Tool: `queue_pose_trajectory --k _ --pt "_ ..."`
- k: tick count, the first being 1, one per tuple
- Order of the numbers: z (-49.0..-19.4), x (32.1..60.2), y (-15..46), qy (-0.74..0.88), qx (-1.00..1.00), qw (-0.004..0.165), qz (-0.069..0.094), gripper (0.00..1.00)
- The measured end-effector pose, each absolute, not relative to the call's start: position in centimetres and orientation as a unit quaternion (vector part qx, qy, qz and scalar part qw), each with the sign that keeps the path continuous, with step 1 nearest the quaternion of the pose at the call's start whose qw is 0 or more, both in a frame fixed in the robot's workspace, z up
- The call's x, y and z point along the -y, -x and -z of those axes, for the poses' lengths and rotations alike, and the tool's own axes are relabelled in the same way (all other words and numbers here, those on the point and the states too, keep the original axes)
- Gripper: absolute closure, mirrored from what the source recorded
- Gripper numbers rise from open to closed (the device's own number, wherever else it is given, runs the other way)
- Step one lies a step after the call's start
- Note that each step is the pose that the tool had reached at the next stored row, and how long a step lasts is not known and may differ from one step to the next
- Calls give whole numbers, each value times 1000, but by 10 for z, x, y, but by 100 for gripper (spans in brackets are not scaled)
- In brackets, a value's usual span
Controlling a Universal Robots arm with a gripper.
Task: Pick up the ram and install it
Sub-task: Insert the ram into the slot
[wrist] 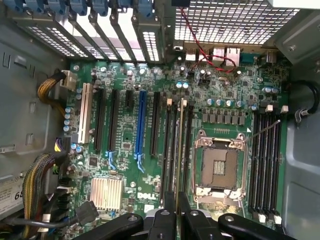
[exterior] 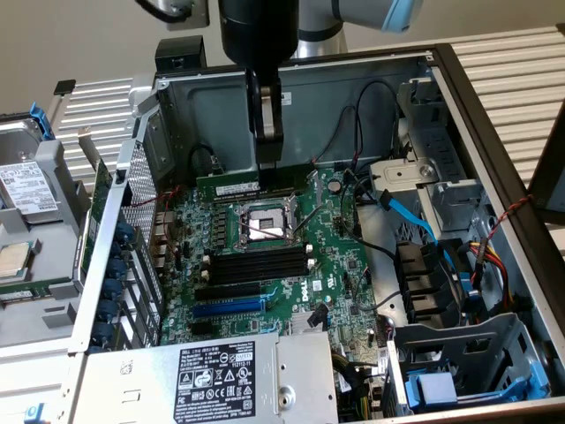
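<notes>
Exterior view: the gripper (exterior: 268, 163) is seen lowered into the open computer case (exterior: 477, 115), its fingers closed on the ram (exterior: 229, 186) near the stick's middle. The ram is held on its long edge, whitish label showing, high above the memory slots on the near side of the CPU socket (exterior: 262, 223). Four empty black memory slots (exterior: 256, 265) lie on the socket's near side, below the stick. The ram's lower edge is not touching a slot. Wrist view: the ram (wrist: 179, 150) is seen edge-on as a thin line running out from between the fingers (wrist: 169, 215), laid along the black slots (wrist: 167, 150) just beside the CPU socket (wrist: 218, 167). It appears parallel to them and roughly over the gap between two slots. Judgement: the step in hand is alignment over the slot. The stick is best kept upright and parallel, centred over one slot and not the ridge between. The end latches are too small to judge. Pressure is best applied straight and evenly along the stick so the board is not flexed.
</notes>
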State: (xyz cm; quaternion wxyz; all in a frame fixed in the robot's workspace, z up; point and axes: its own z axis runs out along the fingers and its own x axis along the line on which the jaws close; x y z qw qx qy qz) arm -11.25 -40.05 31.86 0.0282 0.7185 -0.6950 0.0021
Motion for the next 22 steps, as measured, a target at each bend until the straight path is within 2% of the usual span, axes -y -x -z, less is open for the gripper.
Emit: queue_pose_trajectory --k 10,22 --pt "-309 403 112 -709 704 25 9 86" --pt "-294 403 112 -708 705 25 9 86"
